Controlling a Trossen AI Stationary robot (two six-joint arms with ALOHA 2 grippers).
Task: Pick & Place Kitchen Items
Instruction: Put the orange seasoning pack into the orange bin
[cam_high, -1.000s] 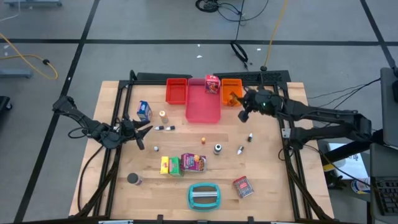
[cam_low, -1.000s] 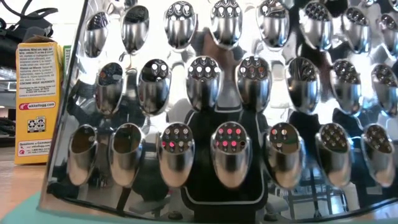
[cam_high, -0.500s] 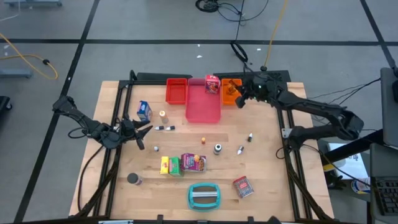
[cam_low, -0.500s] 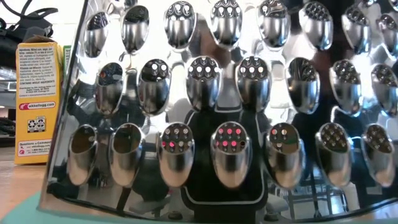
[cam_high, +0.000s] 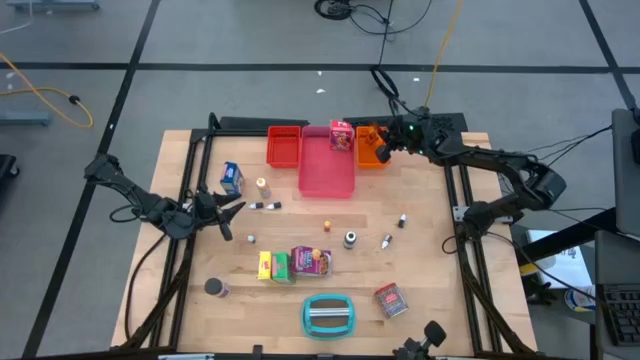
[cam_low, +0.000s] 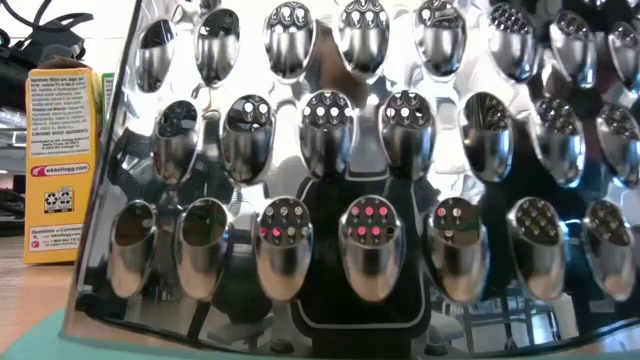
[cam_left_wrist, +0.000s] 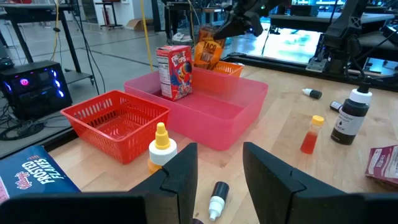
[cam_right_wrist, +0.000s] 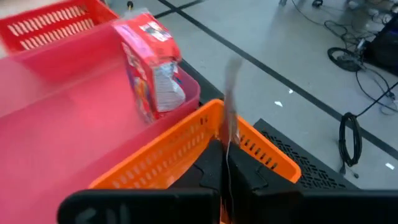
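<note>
Kitchen items lie spread over the wooden surface (cam_high: 430, 260) in the high view. One of them, an orange packet (cam_left_wrist: 208, 53), hangs just over the orange tray (cam_right_wrist: 186, 143) near the top of the frame, right of the middle. The right claw (cam_high: 384, 149) is there too, pinched tight on the top edge of that packet. A red box (cam_high: 341, 135) stands up at the far end of the pink tray (cam_high: 327, 175), and the red tray (cam_high: 283, 146) sits just left of it. A blue box (cam_high: 232, 178) and a small bottle (cam_high: 261, 186) are left of the middle. A yellow box (cam_high: 265, 265), a green box (cam_high: 281, 266) and a purple packet (cam_high: 312, 260) sit side by side below the middle. A dark can (cam_high: 213, 287) is at the lower left, and a red-white box (cam_high: 390, 299) is at the lower right. The left claw (cam_high: 232, 213) waits at the left side of the surface with its fingers a little apart and nothing between them. A shiny grater (cam_low: 350, 200) fills almost all of the low view.
</note>
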